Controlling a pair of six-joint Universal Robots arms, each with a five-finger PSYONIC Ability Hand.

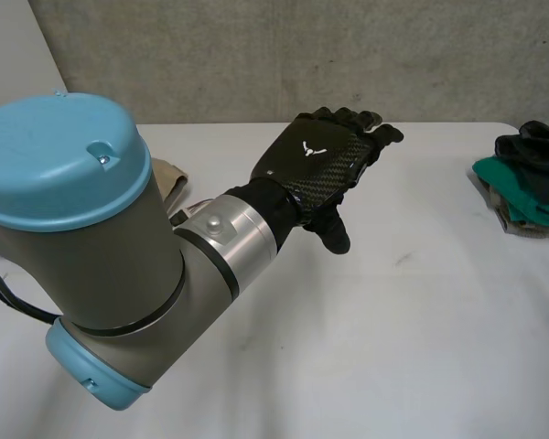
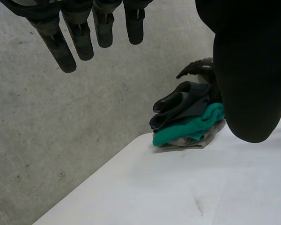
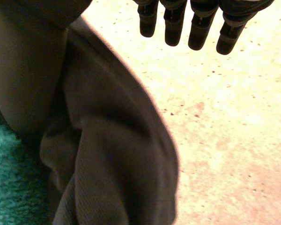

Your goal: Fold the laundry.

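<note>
Glossy carbon-weave left hand (image 1: 316, 160), matt white table (image 1: 393, 320), fuzzy teal cloth (image 1: 522, 187), rough concrete wall (image 1: 256, 55)

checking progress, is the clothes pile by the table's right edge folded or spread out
Folded: the dark garment, green garment and grey garment lie in a compact, layered stack at the edge of the table.

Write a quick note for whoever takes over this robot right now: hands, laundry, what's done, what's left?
Left hand: open, fingers straight, empty, above the white table.
Right hand: open, over the dark cloth atop the pile.
Done: the pile of dark, teal and grey pieces looks folded, at the table's right edge.
To do: beige cloth behind the left arm, seemingly unfolded.
</note>
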